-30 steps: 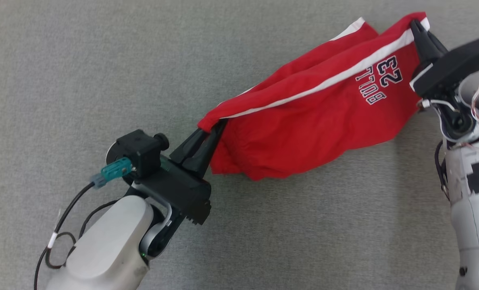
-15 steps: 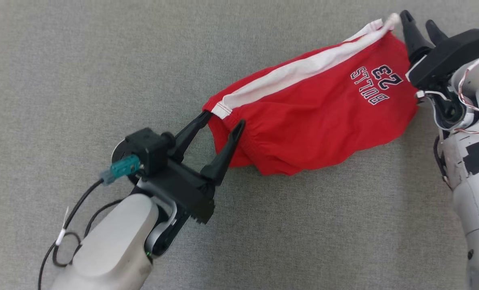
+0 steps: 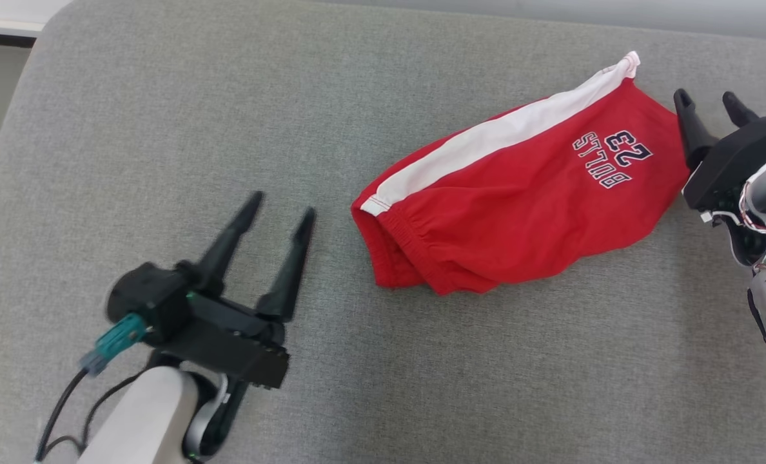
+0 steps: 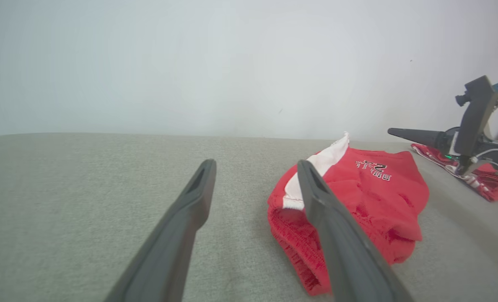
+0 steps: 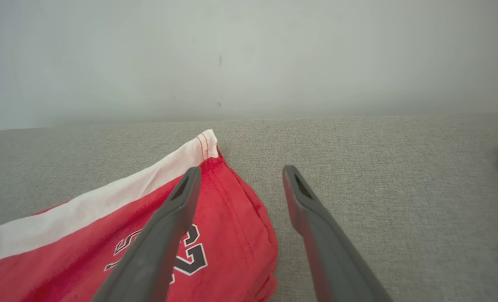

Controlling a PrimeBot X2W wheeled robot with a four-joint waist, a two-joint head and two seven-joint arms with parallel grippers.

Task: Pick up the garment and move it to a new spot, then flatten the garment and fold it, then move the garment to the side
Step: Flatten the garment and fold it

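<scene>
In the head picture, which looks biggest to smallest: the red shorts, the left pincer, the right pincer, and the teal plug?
1. red shorts
2. left pincer, nearer the camera, so unsure
3. right pincer, partly cut off at the edge
4. teal plug

The red garment (image 3: 525, 193) reads "BULLS 23" in dark letters.

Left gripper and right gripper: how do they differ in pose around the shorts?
The left gripper stands well clear of the shorts; the right gripper sits close beside them. In the head view, the left gripper leans rightward and the right gripper leftward. Both are open and empty.
</scene>
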